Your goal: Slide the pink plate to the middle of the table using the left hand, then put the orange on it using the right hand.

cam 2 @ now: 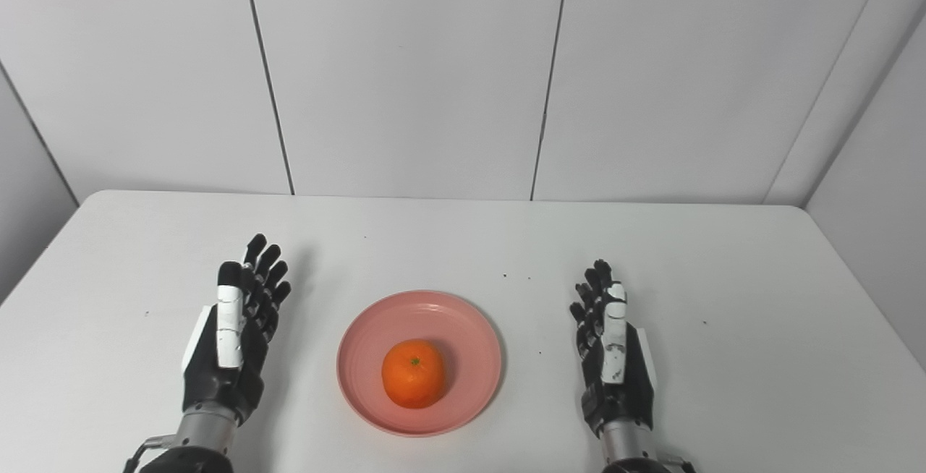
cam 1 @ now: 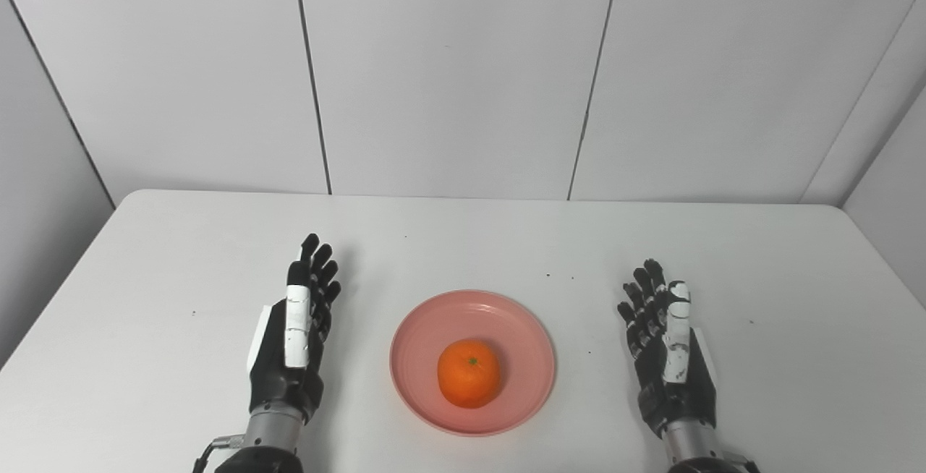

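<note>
Pink plate sits at the middle of the white tabletop, and the orange rests in it toward my side. My left hand and right hand flank the plate, apart from it, fingers spread, holding nothing.

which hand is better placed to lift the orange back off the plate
Roughly even. The orange sits on the near part of the pink plate, between the open left hand and open right hand.
</note>
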